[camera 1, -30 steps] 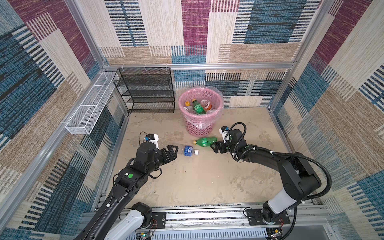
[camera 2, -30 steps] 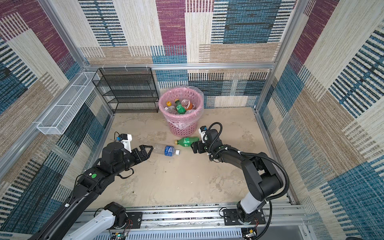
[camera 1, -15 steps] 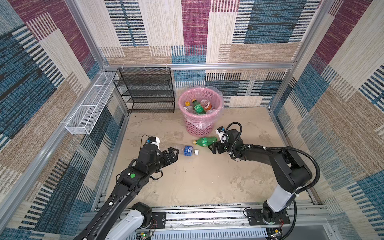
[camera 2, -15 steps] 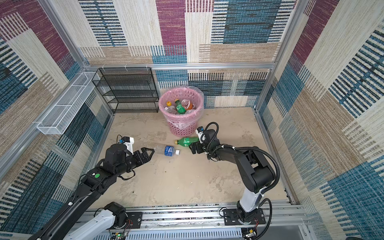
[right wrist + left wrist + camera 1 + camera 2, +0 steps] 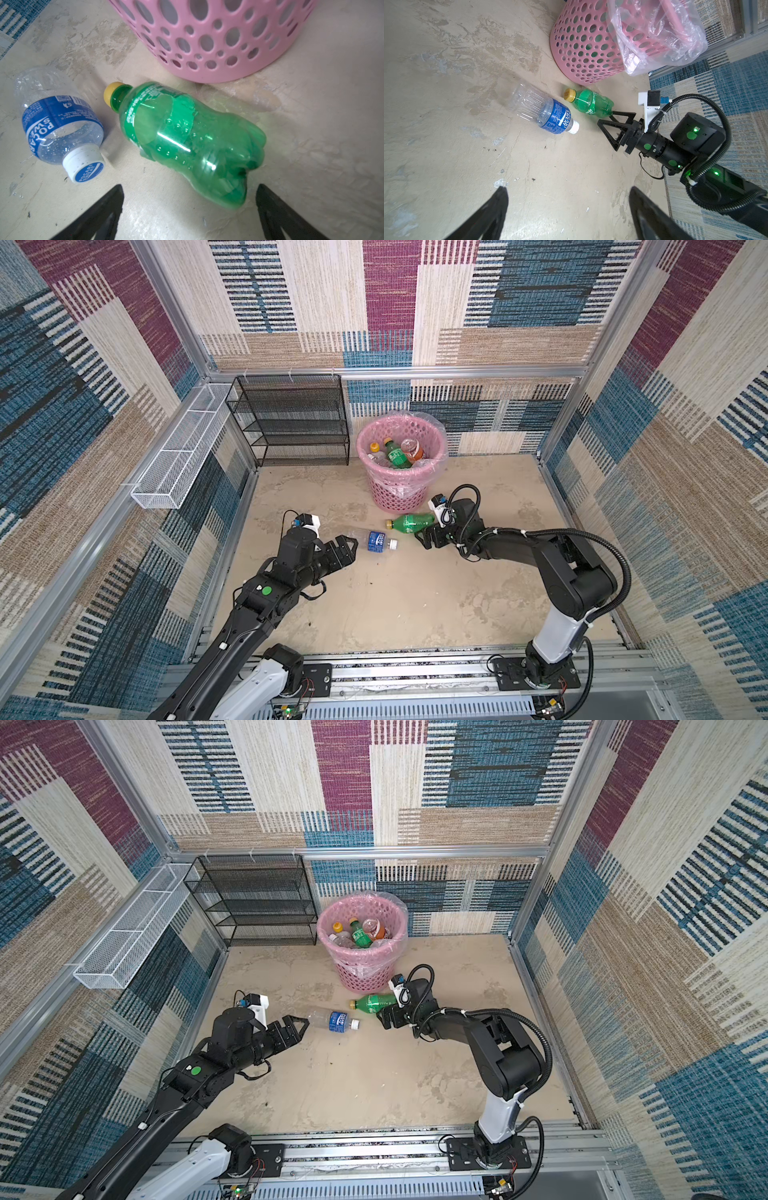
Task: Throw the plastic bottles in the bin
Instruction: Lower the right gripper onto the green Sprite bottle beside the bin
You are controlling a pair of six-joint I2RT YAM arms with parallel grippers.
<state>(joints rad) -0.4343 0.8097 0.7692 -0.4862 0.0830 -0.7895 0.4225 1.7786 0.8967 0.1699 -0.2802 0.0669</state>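
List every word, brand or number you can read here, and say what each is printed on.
"POCARI SWEAT": on the blue label of the clear bottle; the fine print beside it is too small to read.
"POCARI SWEAT": on that bottle's white cap.
Unreadable: the white print on the green bottle is too blurred.
Unreadable: the labels of the bottles inside the bin are too small.

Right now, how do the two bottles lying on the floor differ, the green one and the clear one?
The green plastic bottle has a yellow cap; the clear plastic bottle has a blue label and white cap. The green bottle lies beside the round pink perforated bin; the clear bottle lies farther out. In both top views the green bottle's cap points left, the clear bottle's right. Both lie on their sides, capped, neither held.
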